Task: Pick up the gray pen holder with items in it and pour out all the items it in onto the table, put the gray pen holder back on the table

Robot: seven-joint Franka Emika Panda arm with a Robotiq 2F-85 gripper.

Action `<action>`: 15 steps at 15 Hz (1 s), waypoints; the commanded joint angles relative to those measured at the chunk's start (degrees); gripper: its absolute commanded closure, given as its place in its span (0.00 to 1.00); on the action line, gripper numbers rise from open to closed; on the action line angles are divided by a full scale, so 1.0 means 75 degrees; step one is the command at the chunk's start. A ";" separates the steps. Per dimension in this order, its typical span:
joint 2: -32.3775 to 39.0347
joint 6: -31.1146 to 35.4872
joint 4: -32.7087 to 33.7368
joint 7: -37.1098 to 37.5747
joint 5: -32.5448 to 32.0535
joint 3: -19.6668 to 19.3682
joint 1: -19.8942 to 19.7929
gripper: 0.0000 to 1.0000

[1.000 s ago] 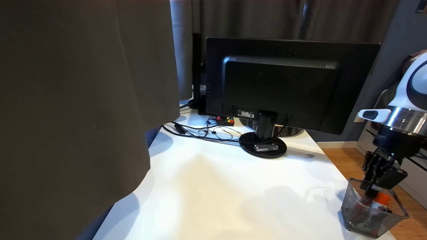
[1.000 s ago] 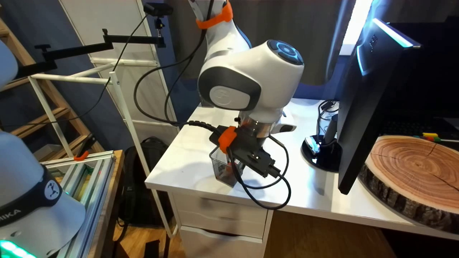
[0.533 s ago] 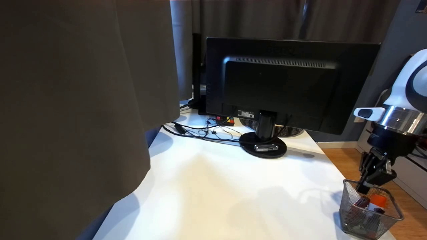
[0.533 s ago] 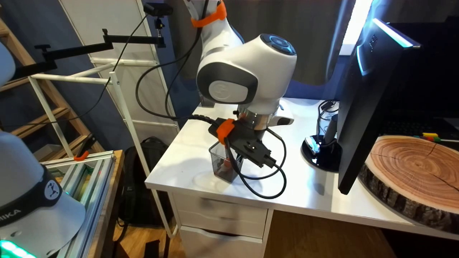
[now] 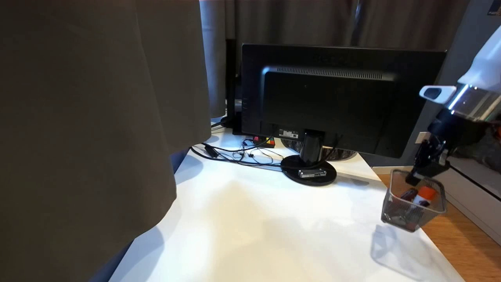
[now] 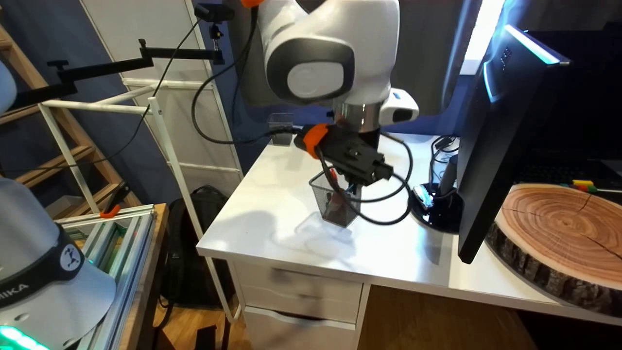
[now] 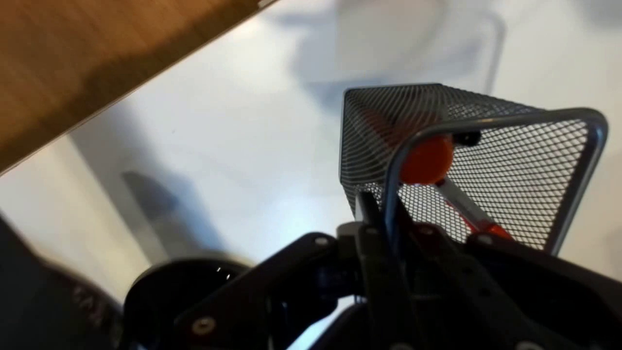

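Observation:
The gray pen holder [image 5: 403, 217] is a mesh cup held upright, slightly tilted, above the white table [image 5: 293, 223]. It also shows in an exterior view [image 6: 335, 211] and the wrist view [image 7: 534, 180]. Its shadow lies apart below it. Inside are the items: an orange-capped white one [image 5: 426, 194] and dark red ones; the wrist view shows the orange cap [image 7: 427, 160] and a red-and-white pen [image 7: 469, 206]. My gripper [image 7: 384, 209] is shut on the holder's rim, one finger inside and one outside. The gripper [image 5: 415, 178] hides part of the rim.
A black monitor [image 5: 340, 102] stands on a round base [image 5: 309, 172], with cables [image 5: 242, 158] beside it. A thick wood slab [image 6: 563, 233] lies beyond the monitor. Another mesh cup [image 6: 281, 133] stands at the table's far corner. A dark curtain [image 5: 98, 137] hangs close to a camera.
My gripper has risen with the pen holder in it. The holder has left the table and moved inward, towards the monitor side. The items stay inside it.

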 commanded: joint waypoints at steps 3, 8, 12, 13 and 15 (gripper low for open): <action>-0.0738 -0.0197 0.0001 0.1263 -0.1742 -0.0701 0.0953 0.94; -0.0864 0.0087 0.0281 0.3396 -0.4239 -0.2199 0.2532 0.98; -0.0200 0.0470 0.1403 0.5609 -0.6120 -0.2186 0.3380 0.98; -0.0033 0.0618 0.1691 0.6009 -0.6430 -0.2148 0.3594 0.98; 0.0320 0.0548 0.2292 0.6678 -0.7225 -0.2234 0.4027 0.98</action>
